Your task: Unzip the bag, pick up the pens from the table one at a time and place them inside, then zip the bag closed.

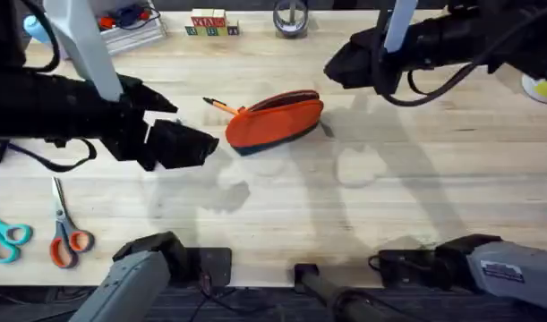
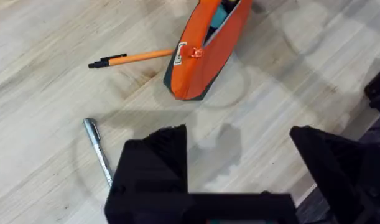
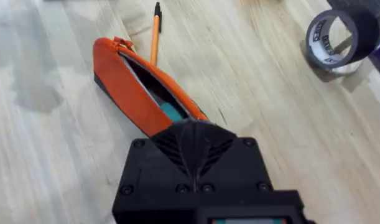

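Likely light, stiff and slippery, the silver pen (image 2: 99, 151) wants a mid-barrel pinch; left gripper (image 2: 239, 158) spread, empty; right gripper shut; bag (image 1: 275, 118) at twelve o'clock.

The table (image 1: 363, 206) is pale wood planking with visible grain and a smooth, faintly satin face, while the bag (image 1: 275, 120) on it is matt orange cloth with a dark navy fabric underside. The orange pen (image 2: 135, 58) looks like smooth plastic with a dark end, and the silver-grey pen (image 2: 99, 151) has a metallic sheen. The left gripper (image 2: 239, 171) and the right gripper (image 3: 194, 138) are matt black plastic, and the roll of tape (image 3: 336, 38) has a glossy grey surface.
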Robot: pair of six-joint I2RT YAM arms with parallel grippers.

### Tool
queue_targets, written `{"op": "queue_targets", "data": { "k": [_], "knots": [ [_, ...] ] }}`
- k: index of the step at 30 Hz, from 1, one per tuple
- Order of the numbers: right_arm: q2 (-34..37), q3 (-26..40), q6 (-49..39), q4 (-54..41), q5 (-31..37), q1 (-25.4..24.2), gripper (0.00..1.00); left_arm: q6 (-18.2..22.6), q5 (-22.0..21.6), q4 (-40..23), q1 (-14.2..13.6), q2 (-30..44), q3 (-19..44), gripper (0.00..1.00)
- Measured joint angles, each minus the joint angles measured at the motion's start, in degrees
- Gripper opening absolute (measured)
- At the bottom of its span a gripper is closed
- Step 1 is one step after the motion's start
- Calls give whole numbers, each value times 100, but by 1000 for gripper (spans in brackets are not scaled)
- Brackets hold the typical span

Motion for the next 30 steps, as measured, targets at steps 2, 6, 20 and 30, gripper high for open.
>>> {"op": "queue_targets", "data": {
  "k": [2, 6, 20, 30],
  "knots": [
    [0, 0, -180, 1, -2, 0, 31, 1, 15, 0, 0, 0, 0, 995],
    [0, 0, -691, 0, -2, 0, 29, 0, 17, 0, 0, 0, 0, 995],
    [212, 0, -2014, 87, -92, -2, 29, 0, 63, 0, 0, 0, 0, 995],
    [253, 0, -2188, 133, -542, -199, 29, 0, 164, 2, 0, 0, 0, 996]
  ]
}}
